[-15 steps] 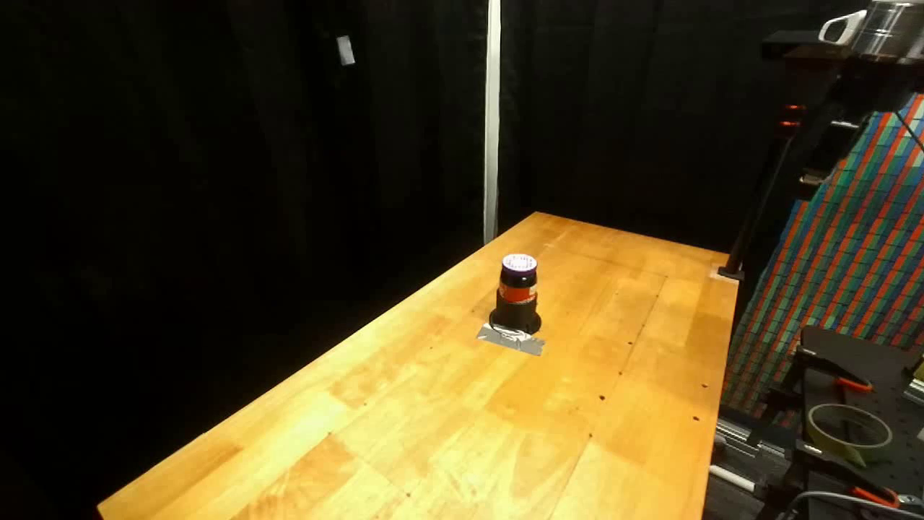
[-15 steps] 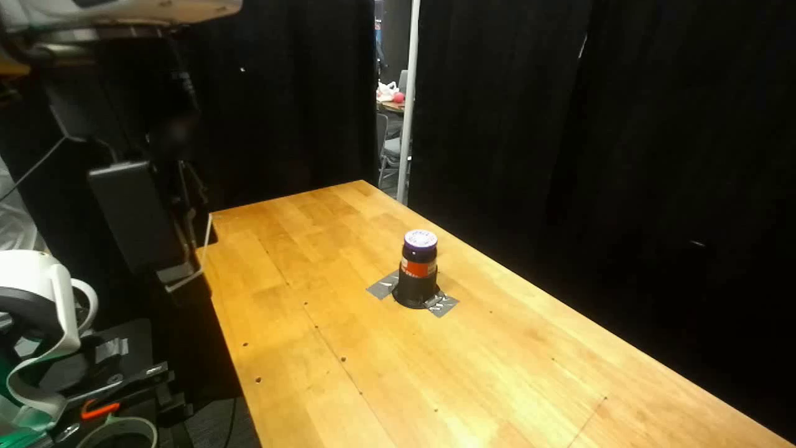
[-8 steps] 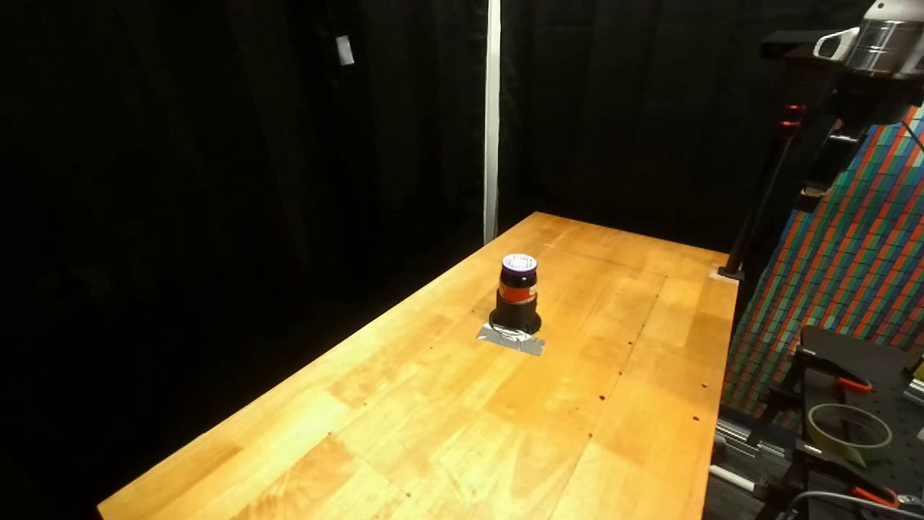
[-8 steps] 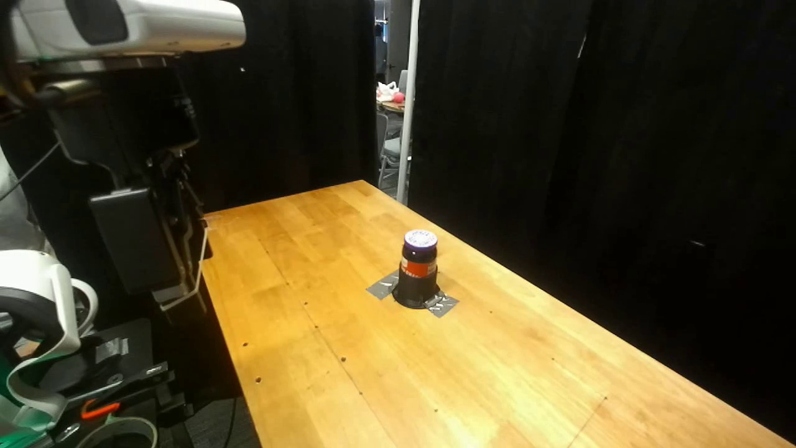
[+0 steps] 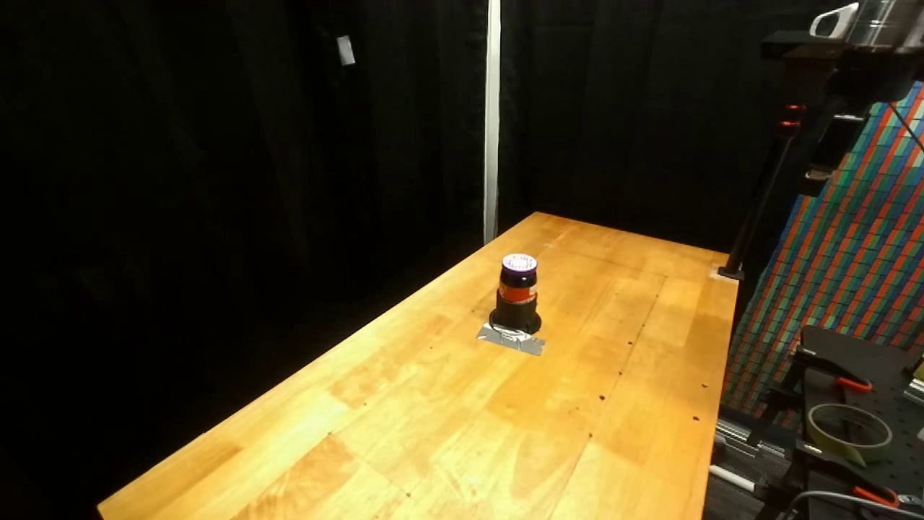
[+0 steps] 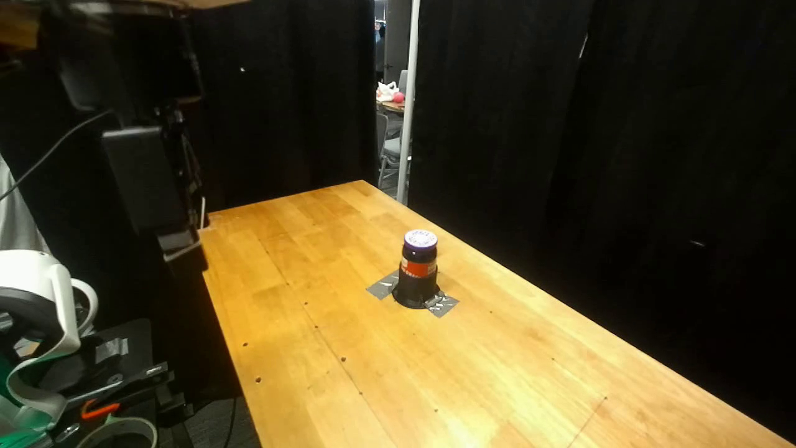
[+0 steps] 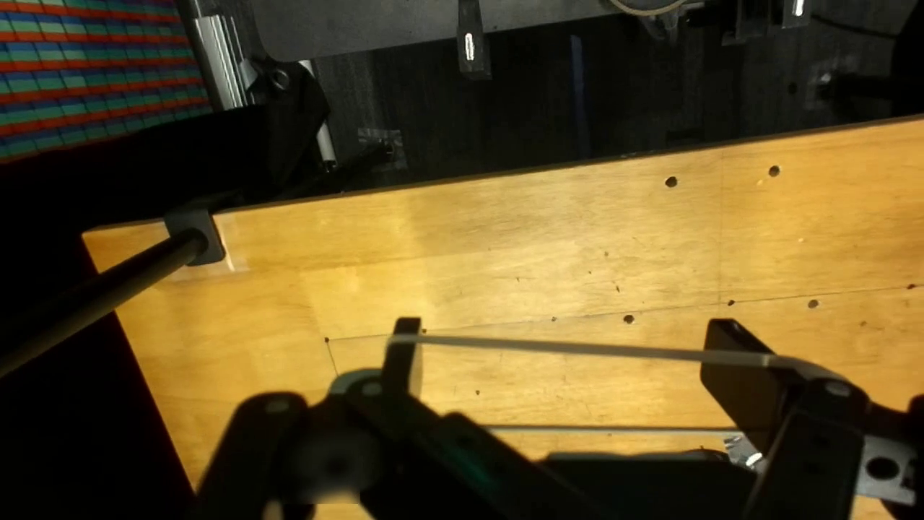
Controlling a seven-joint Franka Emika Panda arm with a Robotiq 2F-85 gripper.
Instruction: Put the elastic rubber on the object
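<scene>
The object, an upright dark cylinder with an orange-red band and a white-purple top, stands on the wooden table in both exterior views (image 5: 518, 292) (image 6: 418, 269). Grey tape lies at its foot. My gripper (image 7: 564, 350) is open in the wrist view, its fingers wide apart. The elastic rubber (image 7: 577, 349) is stretched around the fingers, with a second strand (image 7: 606, 430) behind. The gripper hangs above the table's side edge, well away from the object, in both exterior views (image 5: 816, 182) (image 6: 183, 249). In the wrist view the object is almost wholly hidden behind the gripper; only tape (image 7: 743, 451) shows.
A dark pole (image 5: 765, 188) stands at the table's corner; it crosses the left of the wrist view (image 7: 108, 289). Beside the table is a dark stand with a tape roll (image 5: 850, 433) and a white headset (image 6: 43, 292). Black curtains (image 6: 497, 112) hang around.
My gripper went down a little between the two earlier moments and is now higher again, with the elastic still on its fingers. The object has not moved.
</scene>
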